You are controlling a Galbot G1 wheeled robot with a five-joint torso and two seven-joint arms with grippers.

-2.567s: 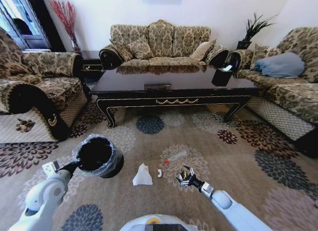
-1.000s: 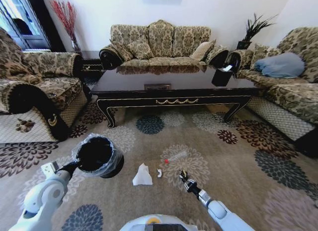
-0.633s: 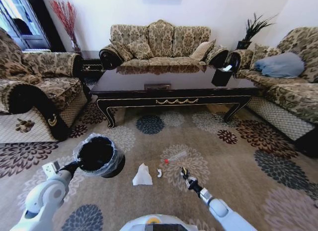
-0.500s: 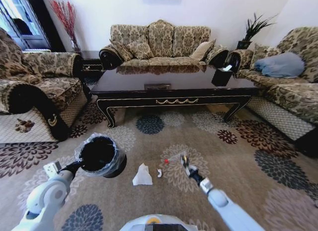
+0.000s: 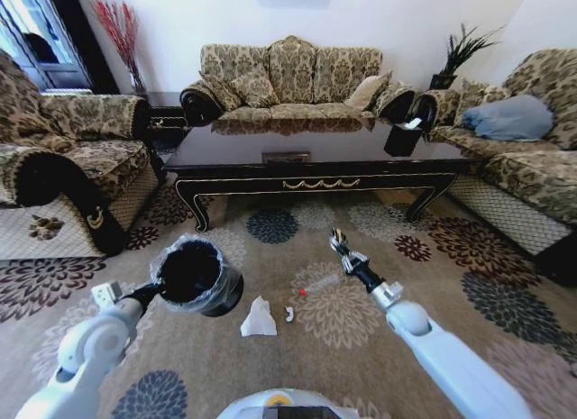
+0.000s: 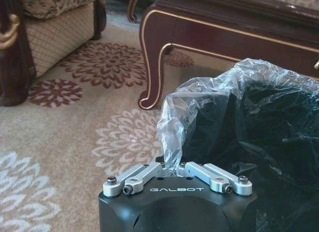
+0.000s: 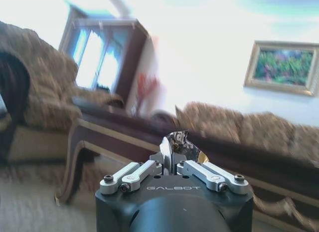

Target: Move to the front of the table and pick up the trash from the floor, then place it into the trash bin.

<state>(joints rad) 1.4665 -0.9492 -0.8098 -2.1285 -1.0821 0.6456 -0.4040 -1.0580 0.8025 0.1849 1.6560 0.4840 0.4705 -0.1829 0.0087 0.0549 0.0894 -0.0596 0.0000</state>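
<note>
Standing beyond both grippers, the table [image 5: 315,167] spans the rug. The left gripper [image 6: 175,168] has its fingers pinching the bag at the bin [image 5: 194,273] rim, holding it above the floor. The right gripper [image 5: 337,241] is raised, fingers pressed on a shiny wrapper [image 7: 177,141]. Below them lie a bottle [image 5: 319,284], tissue [image 5: 259,318] and scrap [image 5: 289,314].
</note>
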